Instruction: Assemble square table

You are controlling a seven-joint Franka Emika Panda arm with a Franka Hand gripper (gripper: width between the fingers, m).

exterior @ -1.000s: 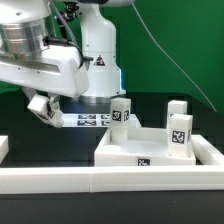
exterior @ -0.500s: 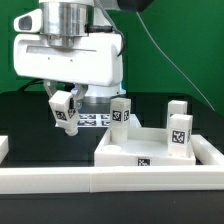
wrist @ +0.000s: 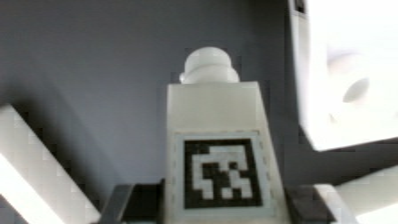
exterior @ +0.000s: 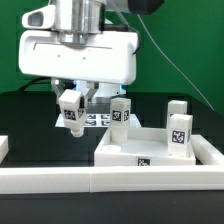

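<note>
The white plastic square slab with raised rim [exterior: 160, 148] rests on the black worktop [exterior: 40, 125], carrying 3 short white tagged legs [exterior: 121, 112] upright. The fingers [exterior: 71, 108] pinch a 4th white tagged leg [wrist: 217, 140] above the worktop, beside the slab; the wrist view shows the fingertips and the leg's lower end.

A robotics lab is showing here: a green backdrop [exterior: 180, 50] is hanging behind the gripper [exterior: 73, 100], printed tags [exterior: 98, 119] lying beneath it.
</note>
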